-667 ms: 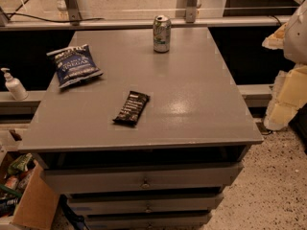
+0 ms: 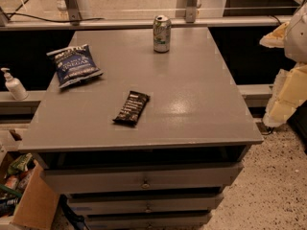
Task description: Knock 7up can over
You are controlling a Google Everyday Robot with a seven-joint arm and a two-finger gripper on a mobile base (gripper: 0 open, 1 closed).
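I cannot tell how my gripper stands, hidden off right past my cream arm [image 2: 290,83], and a hard push might roll the little green-and-silver metal 7up can [image 2: 162,33] off the grey table [image 2: 192,95].

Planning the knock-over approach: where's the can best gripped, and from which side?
Grip the can around its mid-body, from the right. It stands upright near the table's far edge, round sides open; the chip bag and the bar lie well clear. The end effector sits off the table's right side, so that is likely the shortest way in.
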